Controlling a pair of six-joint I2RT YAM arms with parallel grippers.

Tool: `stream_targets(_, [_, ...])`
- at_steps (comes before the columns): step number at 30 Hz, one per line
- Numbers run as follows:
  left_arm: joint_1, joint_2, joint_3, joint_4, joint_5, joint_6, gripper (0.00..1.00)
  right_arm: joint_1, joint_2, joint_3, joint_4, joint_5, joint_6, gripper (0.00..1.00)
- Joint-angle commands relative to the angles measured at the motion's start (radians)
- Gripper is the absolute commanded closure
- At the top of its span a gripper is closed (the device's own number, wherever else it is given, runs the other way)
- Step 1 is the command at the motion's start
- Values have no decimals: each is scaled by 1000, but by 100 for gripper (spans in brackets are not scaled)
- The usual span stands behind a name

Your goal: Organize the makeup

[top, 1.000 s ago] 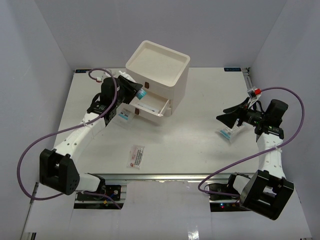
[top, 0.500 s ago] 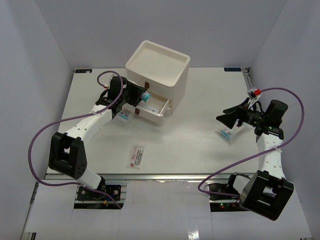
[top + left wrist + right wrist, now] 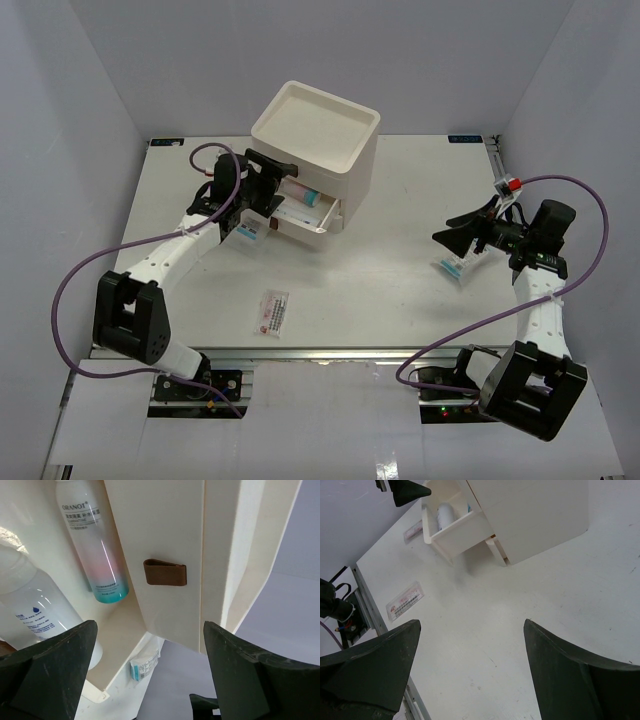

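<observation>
Now the tube is in the drawer

The left pincer (image 3: 149, 625) has let go: its jaws stand wide open, and the white-blue tube (image 3: 92, 540), which it gripped a moment ago, lies inside the open drawer (image 3: 300, 222) next to a white bottle (image 3: 35, 610). So one piece of makeup is put away, I think. The right pincer (image 3: 471, 622) is also open and holds nothing; it hangs over a blue sachet (image 3: 452, 268). A pink-red sachet (image 3: 272, 312) waits on the worktop (image 3: 380, 290), well apart from the box (image 3: 315, 125)

"ORANOT" printed on white-blue tube (image 3: 95, 545).
</observation>
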Motion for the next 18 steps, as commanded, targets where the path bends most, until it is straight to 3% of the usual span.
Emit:
stream_targets(1, [6, -93, -14, 47, 9, 34, 2, -3, -25, -10, 3, -35, -45, 10])
stream_targets(4, [9, -152, -46, 123, 43, 148, 2, -3, -40, -4, -46, -92, -152, 10])
stream_targets(7, [12, -257, -121, 237, 83, 359, 2, 7, -82, 18, -120, -135, -348, 10])
stream_targets(11, [14, -426, -263, 225, 92, 598, 2, 59, -162, 43, -217, -70, -553, 10])
stream_targets(16, [16, -643, -497, 240, 96, 634, 2, 253, -170, 130, -222, 163, -608, 10])
stream_targets(18, [17, -712, -642, 264, 134, 624, 2, 475, -126, 225, -202, 349, -532, 9])
